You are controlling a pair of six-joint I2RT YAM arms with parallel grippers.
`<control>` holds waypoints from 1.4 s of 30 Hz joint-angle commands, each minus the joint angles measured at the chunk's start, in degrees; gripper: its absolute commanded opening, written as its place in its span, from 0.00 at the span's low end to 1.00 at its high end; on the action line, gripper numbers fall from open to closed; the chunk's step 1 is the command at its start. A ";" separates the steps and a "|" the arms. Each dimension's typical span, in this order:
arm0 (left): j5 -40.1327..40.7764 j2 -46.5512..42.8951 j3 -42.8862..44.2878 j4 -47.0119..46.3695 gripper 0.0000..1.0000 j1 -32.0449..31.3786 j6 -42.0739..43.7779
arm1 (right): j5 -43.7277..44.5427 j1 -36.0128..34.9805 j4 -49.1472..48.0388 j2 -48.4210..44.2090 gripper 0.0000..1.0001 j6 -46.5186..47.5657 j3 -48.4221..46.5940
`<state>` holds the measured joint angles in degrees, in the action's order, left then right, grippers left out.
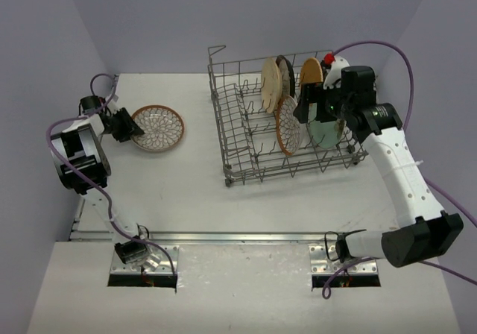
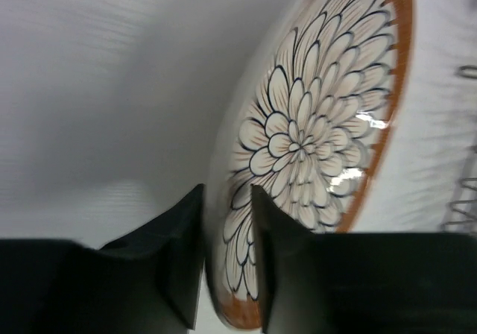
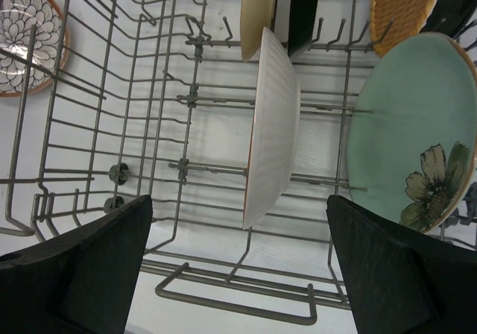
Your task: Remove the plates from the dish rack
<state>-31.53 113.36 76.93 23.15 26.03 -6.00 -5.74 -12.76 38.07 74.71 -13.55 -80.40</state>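
Note:
A white plate with a floral pattern and orange rim (image 1: 157, 128) (image 2: 313, 140) lies on the table left of the dish rack (image 1: 238, 125) (image 3: 223, 304). My left gripper (image 1: 128, 127) (image 2: 226, 192) straddles its left rim with the jaws narrowly apart; I cannot tell whether they still press it. In the rack stand a second floral plate (image 1: 288, 125) (image 3: 272, 125), a mint green one (image 1: 326, 129) (image 3: 410, 133), a cream one (image 1: 272, 84), a dark one (image 1: 287, 77) and an orange-tan one (image 1: 311, 71). My right gripper (image 1: 304, 104) (image 3: 237, 200) hangs wide open above that floral plate, holding nothing.
The rack's left half holds only bare upright tines (image 3: 127, 88). Grey walls close in the table at the back and both sides. A metal rail (image 1: 223, 238) runs along the near edge by the arm bases.

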 commanded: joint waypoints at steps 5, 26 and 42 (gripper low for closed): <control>6.24 1.67 -1.08 -2.85 0.47 1.30 4.07 | -5.43 2.39 -0.02 4.04 0.99 -1.83 -1.25; 23.52 -39.36 -8.73 -8.85 0.83 -8.83 17.90 | 26.44 -11.36 -6.28 10.77 0.82 10.55 -2.43; 28.05 -49.66 -10.07 -7.17 0.92 -11.35 16.28 | 46.19 -16.24 -17.20 20.18 0.46 19.38 2.12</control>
<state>-4.81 66.46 66.96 17.43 14.63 10.28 35.95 -29.07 25.45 94.13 3.98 -78.19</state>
